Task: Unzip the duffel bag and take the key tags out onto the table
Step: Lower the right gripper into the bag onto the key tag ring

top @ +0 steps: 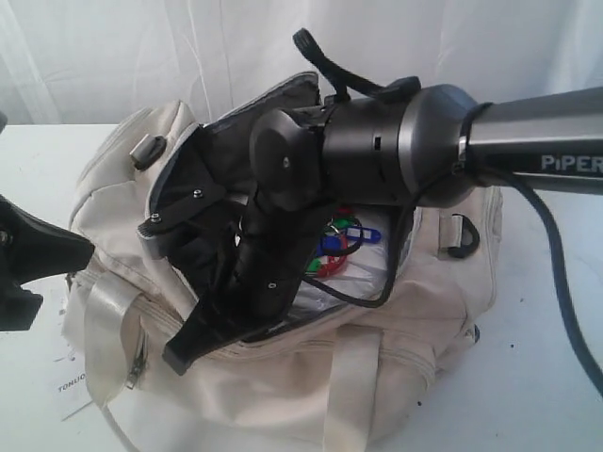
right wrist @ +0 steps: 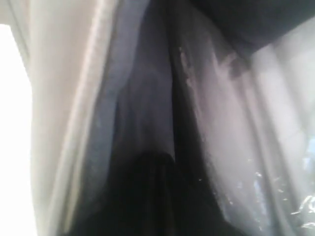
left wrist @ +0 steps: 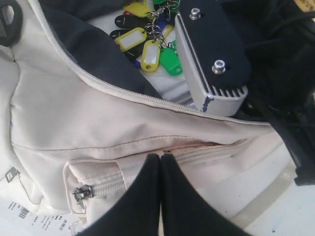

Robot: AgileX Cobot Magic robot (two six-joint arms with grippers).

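Observation:
The cream duffel bag lies on the white table with its main zipper open and its dark lining showing. The key tags, a bunch of coloured plastic tags, lie inside the opening; in the left wrist view the key tags show yellow, green and black. My right gripper reaches down into the bag's left end, apart from the tags. Its wrist view is dark and blurred, with the right gripper against the lining. My left gripper is shut and empty over the bag's side pocket.
The side pocket's zipper pull sits closed near the left fingertips. A white paper label lies on the table by the bag's end. Clear plastic lines the bag's inside beside the right gripper. A white curtain hangs behind.

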